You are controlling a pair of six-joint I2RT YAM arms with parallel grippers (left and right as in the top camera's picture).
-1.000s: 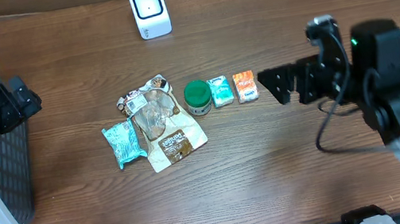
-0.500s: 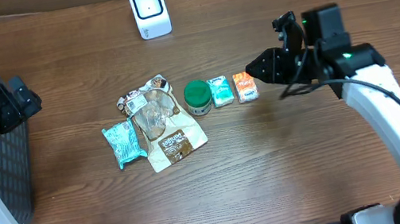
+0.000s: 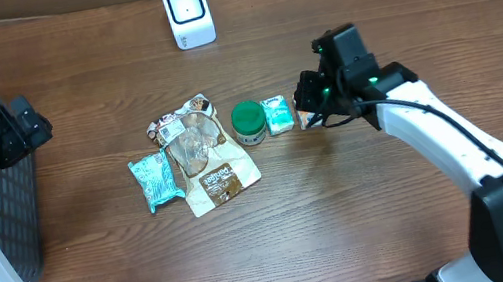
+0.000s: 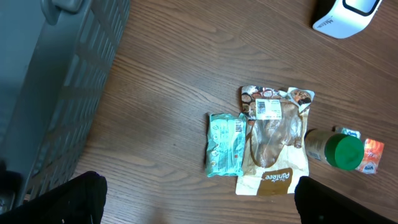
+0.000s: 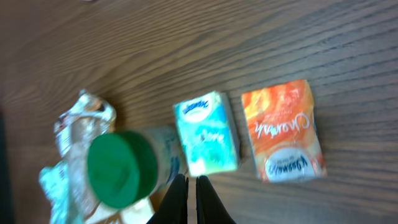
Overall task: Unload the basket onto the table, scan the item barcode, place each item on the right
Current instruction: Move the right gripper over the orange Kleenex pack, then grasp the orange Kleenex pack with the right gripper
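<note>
Overhead first: gripper at item row

Overhead: one scanner [image 3: 188, 12], one green-lidded jar [image 3: 248, 121], one tissue pack [image 3: 278, 114]; right gripper [image 3: 309, 103] at the row's end.
Left wrist: left gripper [image 4: 199, 182] spread wide, empty.
Right wrist: fingers [image 5: 179, 199] pinched together, empty, near one orange packet [image 5: 283, 130].

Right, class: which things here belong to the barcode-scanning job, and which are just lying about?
Job: white box-shaped scanner; small orange foil packet; shut right gripper.
Lying about: teal tissue pack; green-lidded jar; clear snack pouch; teal wrapper; black mesh basket.
</note>
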